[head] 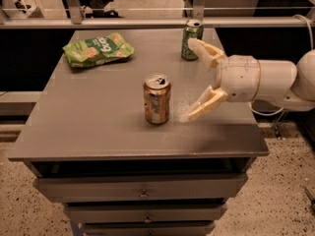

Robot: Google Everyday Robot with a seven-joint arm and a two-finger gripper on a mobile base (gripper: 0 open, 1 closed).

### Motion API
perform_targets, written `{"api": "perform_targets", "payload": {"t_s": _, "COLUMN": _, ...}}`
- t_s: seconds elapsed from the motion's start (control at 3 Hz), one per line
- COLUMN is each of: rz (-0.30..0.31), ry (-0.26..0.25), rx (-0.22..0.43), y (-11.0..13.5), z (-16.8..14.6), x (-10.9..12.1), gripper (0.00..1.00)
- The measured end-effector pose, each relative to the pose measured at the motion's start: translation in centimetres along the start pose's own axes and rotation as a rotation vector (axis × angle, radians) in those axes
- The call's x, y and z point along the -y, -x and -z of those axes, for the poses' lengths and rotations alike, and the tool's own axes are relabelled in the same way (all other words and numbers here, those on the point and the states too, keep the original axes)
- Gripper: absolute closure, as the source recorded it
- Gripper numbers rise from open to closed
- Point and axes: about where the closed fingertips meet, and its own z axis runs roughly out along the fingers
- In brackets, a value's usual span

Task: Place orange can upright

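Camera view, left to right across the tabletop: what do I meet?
Green snack bag → orange can → green can. The gripper, open, hangs right of the orange can, overlapping the green can, so unranked.

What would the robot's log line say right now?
orange can: upright on table | gripper: open, beside can, not touching

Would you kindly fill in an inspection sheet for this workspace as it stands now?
Surface: grey flat table top.
Job's things: orange-bronze metal drink can, upright near the middle, tab end up, touched by nothing.
Clutter: green drink can upright at the back edge; green crinkled snack bag lying back left.
Grippers: pale two-finger gripper right of the orange can, open, clear of it.
Cables: pale cable arching at far right.
Surroundings: grey drawers beneath the table; metal rail behind; speckled floor.
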Motion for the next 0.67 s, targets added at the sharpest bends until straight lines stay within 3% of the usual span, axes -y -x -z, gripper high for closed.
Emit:
{"api": "perform_targets", "payload": {"t_s": 0.33, "rz": 0.077, "ry": -0.068, "rx": -0.094, "y": 4.7, "z": 4.2, "x": 1.3, "gripper": 0.0}}
{"api": "perform_targets", "payload": {"t_s": 0.67, "rz": 0.095, "ry": -0.075, "rx": -0.098, "y": 5.7, "z": 4.4, "x": 1.6, "gripper": 0.0}}
